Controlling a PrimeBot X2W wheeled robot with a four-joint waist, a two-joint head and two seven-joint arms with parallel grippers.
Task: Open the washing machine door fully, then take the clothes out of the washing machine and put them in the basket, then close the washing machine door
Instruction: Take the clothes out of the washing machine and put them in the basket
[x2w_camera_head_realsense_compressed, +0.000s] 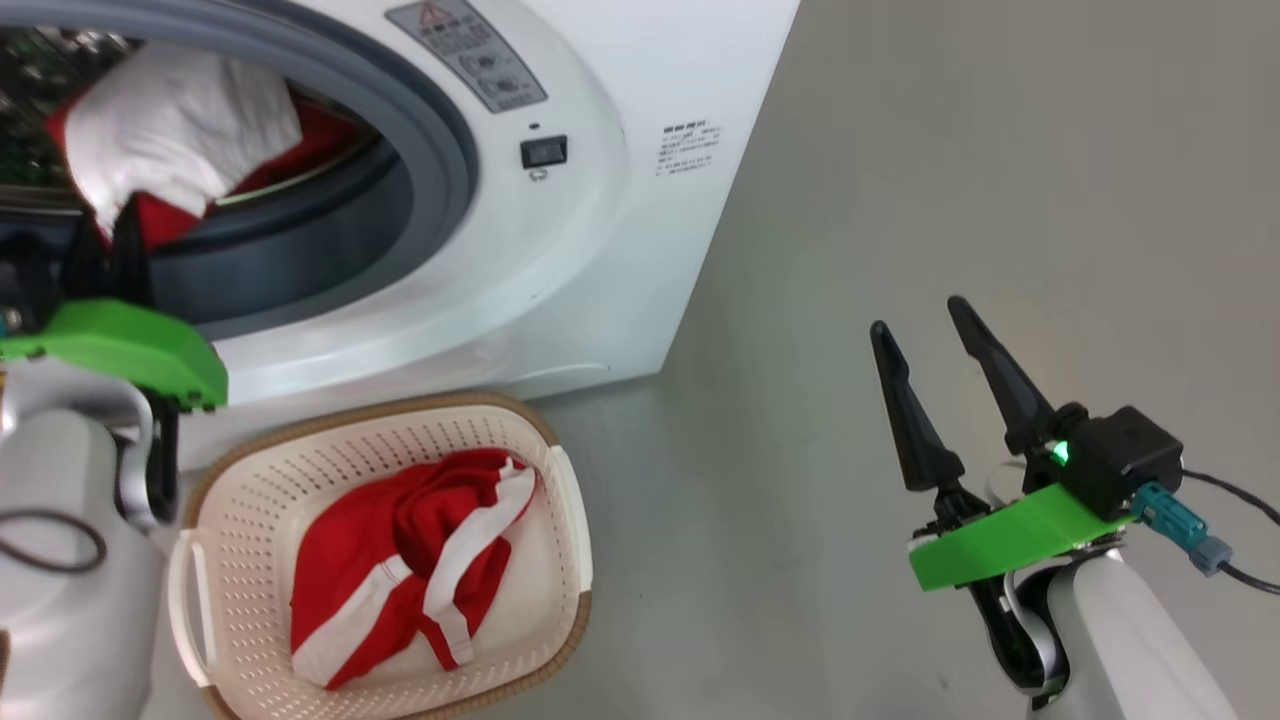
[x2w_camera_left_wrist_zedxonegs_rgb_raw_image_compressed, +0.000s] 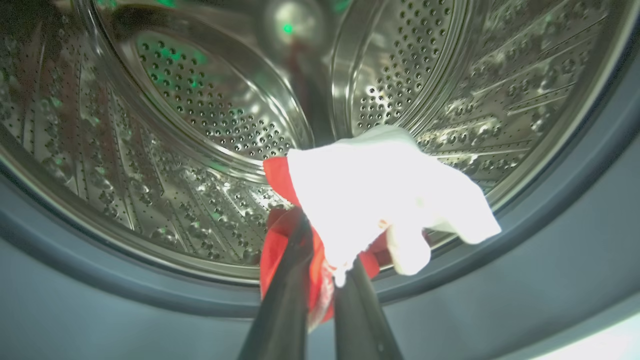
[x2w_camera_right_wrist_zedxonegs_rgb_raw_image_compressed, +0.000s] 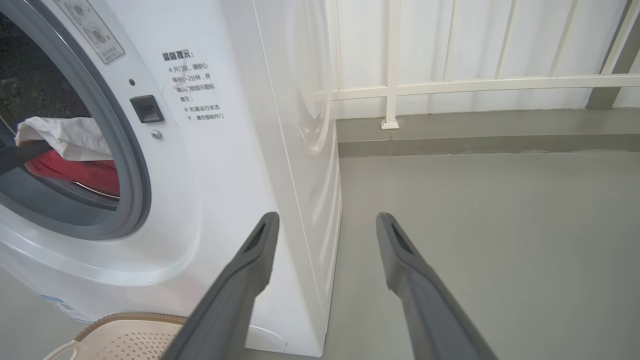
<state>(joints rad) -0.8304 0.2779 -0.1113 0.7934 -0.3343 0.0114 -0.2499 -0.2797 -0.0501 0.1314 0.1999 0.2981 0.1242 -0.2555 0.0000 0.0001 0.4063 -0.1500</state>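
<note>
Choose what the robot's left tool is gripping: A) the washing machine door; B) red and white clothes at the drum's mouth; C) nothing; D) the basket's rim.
B: the left tool is shut on red and white clothes at the mouth of the drum.

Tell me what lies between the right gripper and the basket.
Bare grey floor separates the right gripper and the basket, seen in the head view.

We note tapering dark fingers (x2w_camera_right_wrist_zedxonegs_rgb_raw_image_compressed: 415, 280) on the left gripper (x2w_camera_left_wrist_zedxonegs_rgb_raw_image_compressed: 327, 245) and right gripper (x2w_camera_head_realsense_compressed: 917, 316), bright green wrist plates (x2w_camera_head_realsense_compressed: 1010, 545), pale glossy forearms (x2w_camera_head_realsense_compressed: 1130, 640), a black box (x2w_camera_head_realsense_compressed: 1125, 450) with green light, a teal connector (x2w_camera_head_realsense_compressed: 1170, 520) and thin black cables (x2w_camera_head_realsense_compressed: 1240, 575).
</note>
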